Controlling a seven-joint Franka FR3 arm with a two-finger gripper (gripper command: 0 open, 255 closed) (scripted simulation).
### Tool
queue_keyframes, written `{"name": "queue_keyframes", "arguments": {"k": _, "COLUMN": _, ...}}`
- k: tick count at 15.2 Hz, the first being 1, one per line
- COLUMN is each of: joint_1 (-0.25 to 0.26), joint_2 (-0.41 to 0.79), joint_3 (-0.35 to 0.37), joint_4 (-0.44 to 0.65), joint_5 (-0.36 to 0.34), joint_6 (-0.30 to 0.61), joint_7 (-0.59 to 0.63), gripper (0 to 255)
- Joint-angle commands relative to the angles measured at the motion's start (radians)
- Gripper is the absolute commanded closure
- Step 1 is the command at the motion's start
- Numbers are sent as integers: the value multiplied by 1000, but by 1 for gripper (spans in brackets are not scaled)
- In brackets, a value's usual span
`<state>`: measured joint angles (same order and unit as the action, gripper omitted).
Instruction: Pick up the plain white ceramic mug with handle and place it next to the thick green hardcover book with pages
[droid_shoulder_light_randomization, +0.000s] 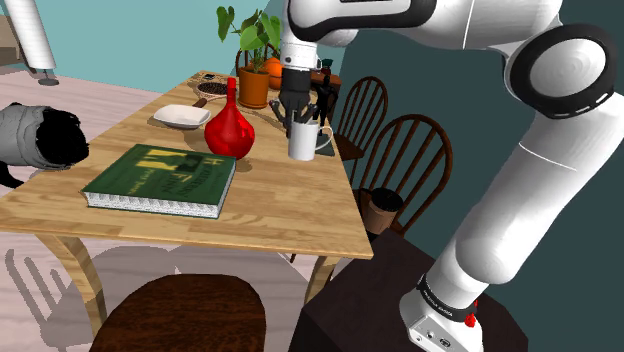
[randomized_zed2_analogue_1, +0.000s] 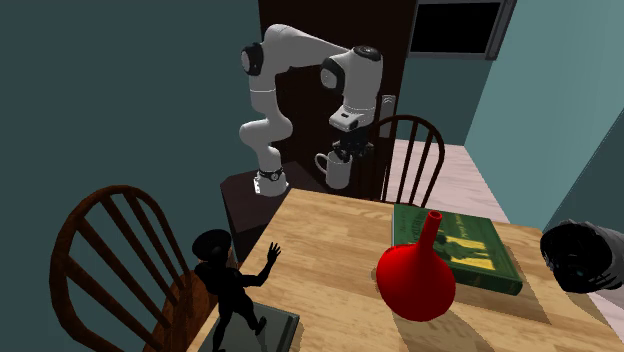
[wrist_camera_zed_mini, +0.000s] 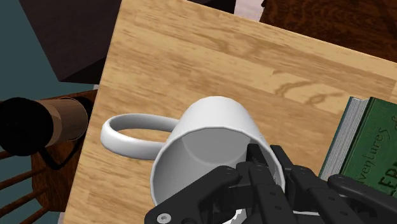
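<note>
I am holding the end effector (droid_shoulder_light_randomization: 298, 120) clamped on the rim of the white mug (droid_shoulder_light_randomization: 304, 144) over the table (droid_shoulder_light_randomization: 290, 215), at the shoulder view's right of the green book (droid_shoulder_light_randomization: 160, 178), and am planning a slow, level transfer left, releasing just beside it.

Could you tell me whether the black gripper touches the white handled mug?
Touching: wrist view shows the black gripper clasping the white mug by its rim.
</note>
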<state>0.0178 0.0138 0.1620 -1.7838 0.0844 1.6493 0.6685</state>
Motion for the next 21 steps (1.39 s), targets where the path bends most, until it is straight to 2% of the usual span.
{"name": "queue_keyframes", "arguments": {"k": 1, "joint_1": 21, "joint_2": 59, "joint_3": 20, "joint_4": 71, "joint_5": -4, "joint_6": -8, "joint_7": 44, "gripper": 255}}
{"name": "queue_keyframes", "arguments": {"k": 7, "joint_1": 92, "joint_2": 269, "joint_3": 62, "joint_4": 347, "joint_5": -39, "joint_6": -68, "joint_7": 160, "gripper": 255}}
{"name": "queue_keyframes", "arguments": {"k": 9, "joint_1": 130, "joint_2": 376, "joint_3": 74, "joint_4": 500, "joint_5": -60, "joint_6": -112, "joint_7": 206, "gripper": 255}}
{"name": "queue_keyframes", "arguments": {"k": 21, "joint_1": 125, "joint_2": 368, "joint_3": 69, "joint_4": 326, "joint_5": -57, "joint_6": 52, "joint_7": 192, "gripper": 255}}
